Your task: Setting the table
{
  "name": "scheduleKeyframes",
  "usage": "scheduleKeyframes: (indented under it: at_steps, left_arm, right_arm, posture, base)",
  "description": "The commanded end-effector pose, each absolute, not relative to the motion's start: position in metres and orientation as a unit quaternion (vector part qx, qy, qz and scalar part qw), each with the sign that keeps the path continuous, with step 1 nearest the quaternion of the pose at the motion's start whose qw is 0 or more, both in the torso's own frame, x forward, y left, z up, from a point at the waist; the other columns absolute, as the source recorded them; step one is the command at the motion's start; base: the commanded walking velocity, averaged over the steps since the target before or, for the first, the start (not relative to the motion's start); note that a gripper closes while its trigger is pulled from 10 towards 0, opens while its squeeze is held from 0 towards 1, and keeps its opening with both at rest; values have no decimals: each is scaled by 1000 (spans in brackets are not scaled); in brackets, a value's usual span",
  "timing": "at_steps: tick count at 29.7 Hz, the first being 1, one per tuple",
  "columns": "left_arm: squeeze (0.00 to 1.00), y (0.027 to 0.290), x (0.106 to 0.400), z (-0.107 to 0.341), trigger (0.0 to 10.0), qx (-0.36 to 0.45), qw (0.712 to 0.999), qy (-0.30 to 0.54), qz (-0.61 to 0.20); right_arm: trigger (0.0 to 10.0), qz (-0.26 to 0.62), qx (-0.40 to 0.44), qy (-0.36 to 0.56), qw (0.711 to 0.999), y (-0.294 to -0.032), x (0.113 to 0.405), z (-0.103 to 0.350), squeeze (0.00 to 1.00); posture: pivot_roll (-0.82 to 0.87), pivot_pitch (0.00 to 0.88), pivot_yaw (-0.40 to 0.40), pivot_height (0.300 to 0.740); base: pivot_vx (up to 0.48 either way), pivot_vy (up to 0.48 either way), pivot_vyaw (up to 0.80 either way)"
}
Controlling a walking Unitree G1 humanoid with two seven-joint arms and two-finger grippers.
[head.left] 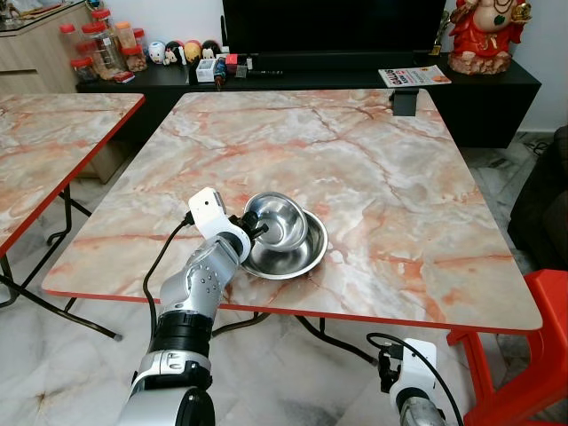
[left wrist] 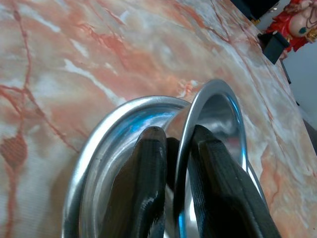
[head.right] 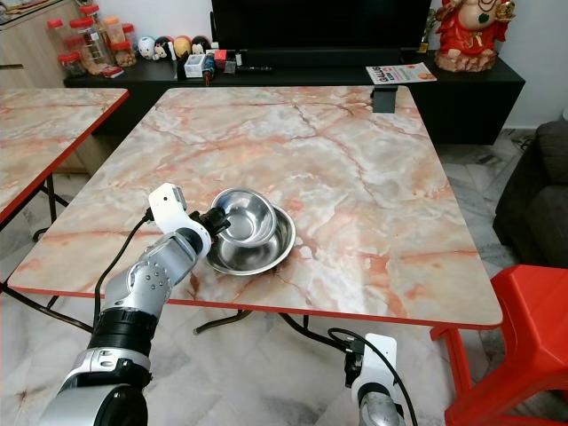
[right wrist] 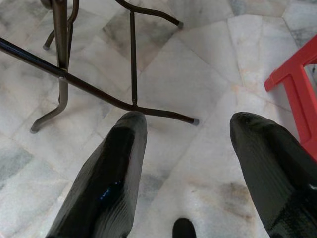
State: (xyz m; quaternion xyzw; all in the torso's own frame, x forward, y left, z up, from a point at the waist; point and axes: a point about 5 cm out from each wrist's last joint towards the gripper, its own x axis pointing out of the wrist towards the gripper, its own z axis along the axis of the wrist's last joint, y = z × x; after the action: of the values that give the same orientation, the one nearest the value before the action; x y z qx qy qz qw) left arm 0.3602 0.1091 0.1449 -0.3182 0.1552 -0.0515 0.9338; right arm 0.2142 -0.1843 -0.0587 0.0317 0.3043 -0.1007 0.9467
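Left eye view: the left tool pinches the small bowl, tilted inside the large bowl near the surface's front edge.

Left wrist view: fingers straddle the rim; lift straight up, so the lower bowl stays.

Right wrist view: the right tool hangs released over the floor.

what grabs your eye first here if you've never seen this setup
The left hand pinches the rim of a small steel bowl, which sits tilted inside a larger steel bowl near the front edge of the pink marble table. Next comes the red plastic stool by the table's front right corner, and the red statue on the black cabinet behind. The right hand hangs open over the floor.
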Motion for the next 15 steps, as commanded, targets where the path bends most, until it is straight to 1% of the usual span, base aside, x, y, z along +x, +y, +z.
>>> scheduleKeyframes:
  at_steps: [1, 5, 11, 15]
  left_arm:
    - [0, 114, 360, 149, 10000, -316, 935, 151, -51]
    - [0, 106, 354, 146, 10000, -294, 933, 189, -84]
    - [0, 103, 352, 143, 10000, -301, 925, 212, -90]
    - [0, 101, 352, 144, 10000, -299, 925, 214, -93]
  right_arm:
    - [10000, -98, 35, 306, 946, -182, 217, -58, 0]
    - [10000, -96, 35, 305, 947, -181, 218, -58, 0]
    - [10000, -98, 36, 307, 946, -181, 217, -58, 0]
    - [10000, -99, 37, 307, 946, -181, 217, -58, 0]
  posture:
    - [-19, 0, 71, 740]
    - [-17, 0, 72, 740]
    - [-21, 0, 77, 740]
    - [-22, 0, 77, 740]
  base:
    - [0, 0, 0]
    - [0, 0, 0]
    - [0, 0, 0]
    - [0, 0, 0]
